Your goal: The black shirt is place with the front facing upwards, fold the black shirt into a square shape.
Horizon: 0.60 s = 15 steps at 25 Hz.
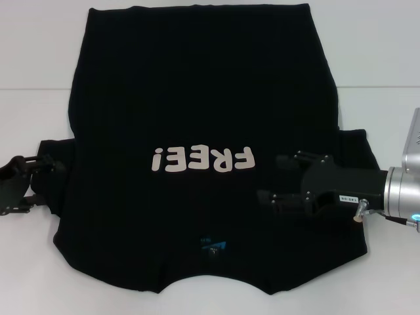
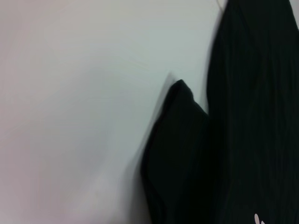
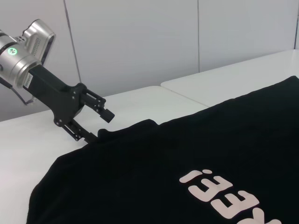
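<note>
Lying flat, black shirt (image 1: 197,98), pinkish "FREE!" lettering up.

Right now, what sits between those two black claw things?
In the head view, only the black shirt lies between the left end effector and right end effector, its pale "FREE!" lettering spanning the middle.

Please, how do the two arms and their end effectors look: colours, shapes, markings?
Both end effectors are black, with two fingers on linkage bars. The right end effector carries a small white label and joins a silver cylindrical wrist. The left end effector has the same silver wrist, marked with a round green light.
</note>
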Each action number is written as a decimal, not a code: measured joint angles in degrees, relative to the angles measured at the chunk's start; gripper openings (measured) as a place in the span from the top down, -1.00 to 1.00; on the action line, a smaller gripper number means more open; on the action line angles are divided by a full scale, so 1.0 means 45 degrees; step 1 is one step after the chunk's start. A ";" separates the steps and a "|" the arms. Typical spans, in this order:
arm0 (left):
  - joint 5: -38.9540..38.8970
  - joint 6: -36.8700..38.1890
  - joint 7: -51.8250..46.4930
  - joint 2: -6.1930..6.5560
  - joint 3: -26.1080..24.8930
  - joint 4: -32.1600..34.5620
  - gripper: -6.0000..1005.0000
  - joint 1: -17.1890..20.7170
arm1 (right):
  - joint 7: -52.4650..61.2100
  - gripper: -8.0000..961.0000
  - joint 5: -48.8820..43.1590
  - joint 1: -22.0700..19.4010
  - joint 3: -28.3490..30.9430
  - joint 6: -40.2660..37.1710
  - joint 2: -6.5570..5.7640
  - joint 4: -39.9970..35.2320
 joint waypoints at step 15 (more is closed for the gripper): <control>0.0114 -0.0020 0.0020 0.0188 0.0114 0.0057 -0.64 0.0100 | -0.0019 -0.96 0.0003 -0.0063 0.0000 -0.0022 0.0000 -0.0001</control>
